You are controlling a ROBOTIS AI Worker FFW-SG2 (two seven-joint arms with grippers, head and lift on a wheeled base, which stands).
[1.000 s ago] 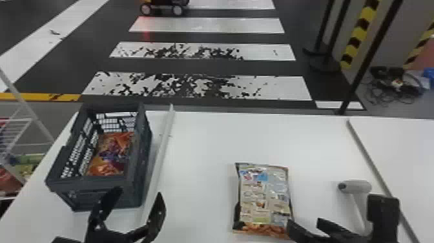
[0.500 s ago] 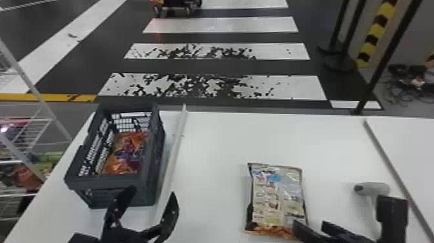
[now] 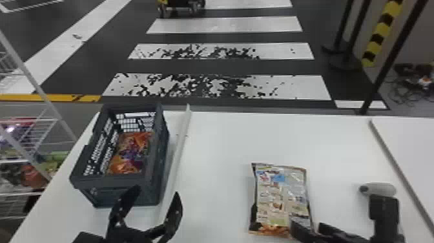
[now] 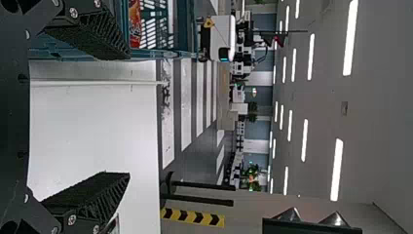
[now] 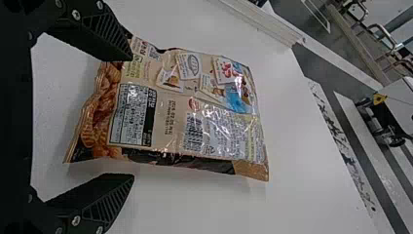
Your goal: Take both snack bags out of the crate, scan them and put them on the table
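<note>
A tan snack bag (image 3: 279,197) lies flat near the right gripper (image 3: 306,223). An orange-purple bag (image 3: 130,153) lies in the crate (image 3: 106,192), beyond the left gripper (image 3: 158,190).

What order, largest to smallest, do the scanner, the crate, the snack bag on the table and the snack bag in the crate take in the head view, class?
1. Crate
2. Snack bag on the table
3. Snack bag in the crate, its visible part
4. Scanner, partly hidden
</note>
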